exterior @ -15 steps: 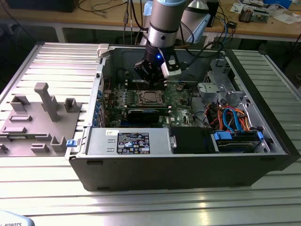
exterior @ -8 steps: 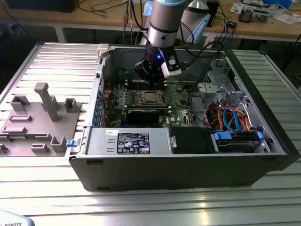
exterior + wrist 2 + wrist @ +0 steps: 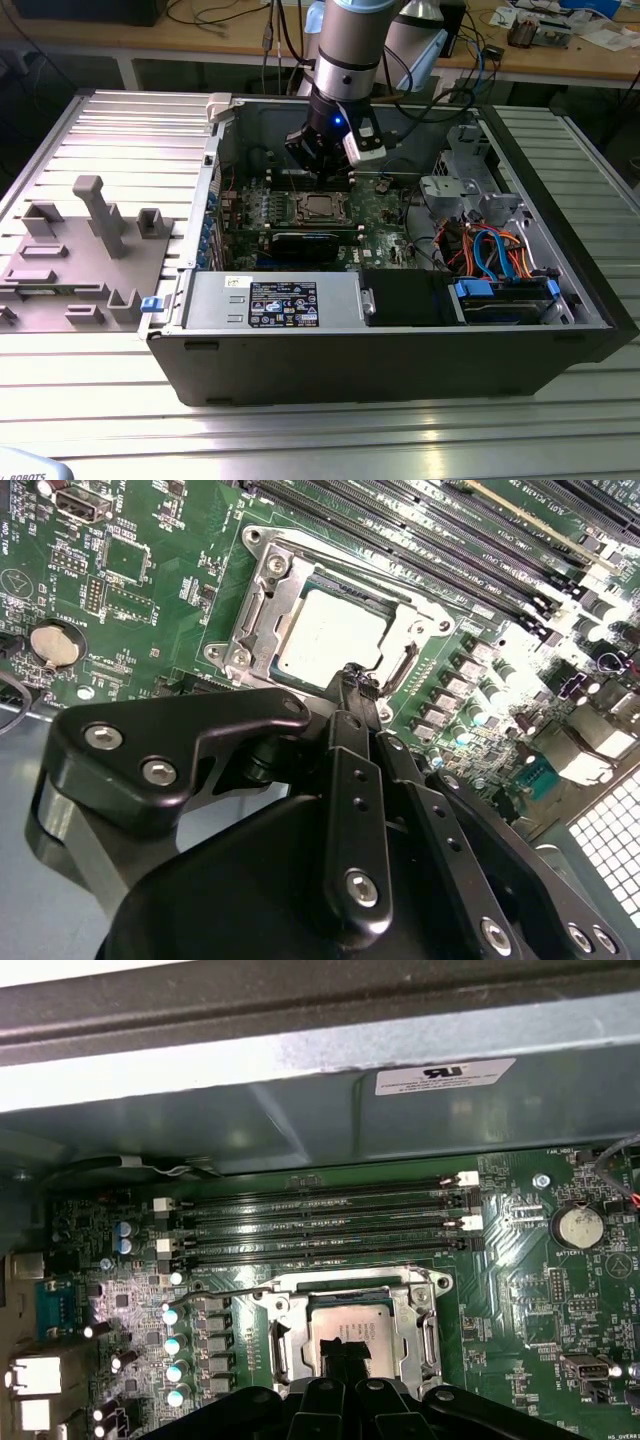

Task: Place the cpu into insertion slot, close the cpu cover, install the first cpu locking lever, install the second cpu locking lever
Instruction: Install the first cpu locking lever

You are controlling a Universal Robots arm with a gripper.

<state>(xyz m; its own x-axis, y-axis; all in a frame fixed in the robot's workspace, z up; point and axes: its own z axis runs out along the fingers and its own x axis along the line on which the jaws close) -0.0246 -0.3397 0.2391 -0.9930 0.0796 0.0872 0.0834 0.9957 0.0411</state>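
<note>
The cpu [image 3: 330, 630] [image 3: 338, 1322] shows its dull silver top inside the insertion slot [image 3: 318, 207] on the green motherboard. The cpu cover [image 3: 268, 585] [image 3: 420, 1332], a silvery frame, lies flat around the chip in both wrist views. My gripper [image 3: 352, 683] [image 3: 345, 1352] hangs just above one edge of the socket, its black fingers [image 3: 352, 780] pressed together with nothing visible between them. In the exterior view the gripper [image 3: 325, 168] is inside the computer case, close over the socket's far side. I cannot tell how the locking levers stand.
Long black memory slots [image 3: 320, 1222] run beside the socket. The case's metal wall [image 3: 300, 1110] rises close behind them. A drive bay with blue and orange cables [image 3: 495, 255] fills the exterior view's right. A grey fixture block [image 3: 95, 250] lies outside the case on the exterior view's left.
</note>
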